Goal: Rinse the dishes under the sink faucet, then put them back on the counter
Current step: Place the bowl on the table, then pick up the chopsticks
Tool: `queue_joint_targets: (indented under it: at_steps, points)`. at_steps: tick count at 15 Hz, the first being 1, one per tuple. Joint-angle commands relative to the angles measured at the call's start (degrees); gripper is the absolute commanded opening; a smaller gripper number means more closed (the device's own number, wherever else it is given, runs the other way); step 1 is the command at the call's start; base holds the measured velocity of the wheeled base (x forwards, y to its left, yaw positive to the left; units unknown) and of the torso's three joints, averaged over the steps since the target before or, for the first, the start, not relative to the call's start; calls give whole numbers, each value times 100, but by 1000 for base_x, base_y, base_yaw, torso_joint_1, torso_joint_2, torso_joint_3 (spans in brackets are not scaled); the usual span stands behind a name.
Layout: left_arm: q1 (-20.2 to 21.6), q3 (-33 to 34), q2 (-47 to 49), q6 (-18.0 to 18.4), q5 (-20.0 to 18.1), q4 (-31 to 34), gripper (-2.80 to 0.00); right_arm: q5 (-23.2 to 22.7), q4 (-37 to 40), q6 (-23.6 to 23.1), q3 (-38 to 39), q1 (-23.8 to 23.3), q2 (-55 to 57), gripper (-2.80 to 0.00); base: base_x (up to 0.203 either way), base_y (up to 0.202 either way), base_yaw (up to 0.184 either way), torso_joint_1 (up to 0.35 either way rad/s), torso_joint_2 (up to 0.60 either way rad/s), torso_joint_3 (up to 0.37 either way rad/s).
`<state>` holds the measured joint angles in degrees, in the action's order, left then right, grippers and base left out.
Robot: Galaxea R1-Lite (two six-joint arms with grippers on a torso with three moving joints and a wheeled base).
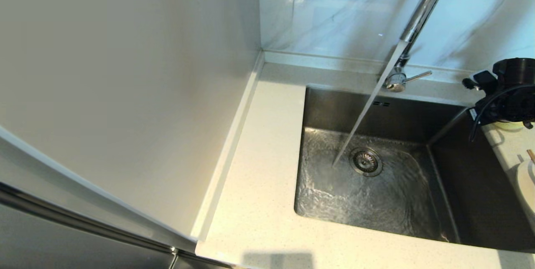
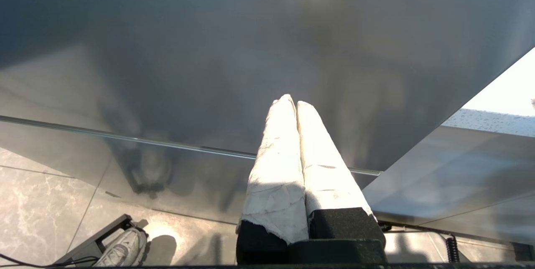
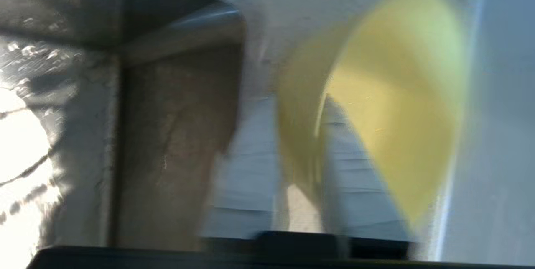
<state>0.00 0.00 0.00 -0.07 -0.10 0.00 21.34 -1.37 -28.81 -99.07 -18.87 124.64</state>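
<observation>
The chrome faucet (image 1: pixel 420 14) pours a stream of water into the steel sink (image 1: pixel 330 106) beside the drain strainer (image 1: pixel 366 161). At the head view's right edge my right arm hangs over the counter, hiding most of the pale-yellow bowl (image 1: pixel 509 125). In the right wrist view my right gripper (image 3: pixel 299 110) is opening on the bowl (image 3: pixel 397 106), one finger outside its wall and one inside. The white plate (image 1: pixel 527 185) and a chopstick tip (image 1: pixel 531 154) show at the right edge. My left gripper (image 2: pixel 291 102) is shut on nothing, parked higher than the counter.
The off-white speckled counter (image 1: pixel 259 168) runs left of and in front of the sink. A tall pale panel (image 1: pixel 125 93) stands on the left. The faucet's side lever (image 1: pixel 418 77) points right. A marble-veined wall panel (image 1: pixel 334 9) is behind.
</observation>
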Motion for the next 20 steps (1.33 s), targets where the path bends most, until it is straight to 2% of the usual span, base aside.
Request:
queue_joint_targets:
  at_steps: [1, 7, 9, 13, 16, 20]
  points:
    - [0, 0, 0, -1, 1, 0, -280, 34, -4, -20, -71, -11, 73, 0, 0, 0, 0, 0, 0, 0]
    - [0, 0, 0, -1, 1, 0, -280, 36, -22, 90, -167, -67, -59, 0, 0, 0, 0, 0, 0, 0]
    - [0, 0, 0, -1, 1, 0, -280, 13, -15, 259, -163, -73, -288, 0, 0, 0, 0, 0, 0, 0]
    - [0, 0, 0, -1, 1, 0, -280, -269, 7, 543, 22, -72, -997, 0, 0, 0, 0, 0, 0, 0]
    - [0, 0, 0, -1, 1, 0, -280, -475, 140, 1048, 574, -40, -1737, 0, 0, 0, 0, 0, 0, 0]
    - [0, 0, 0, -1, 1, 0, -280, -1153, 1524, 2088, 1013, 2, -2799, 0, 0, 0, 0, 0, 0, 0]
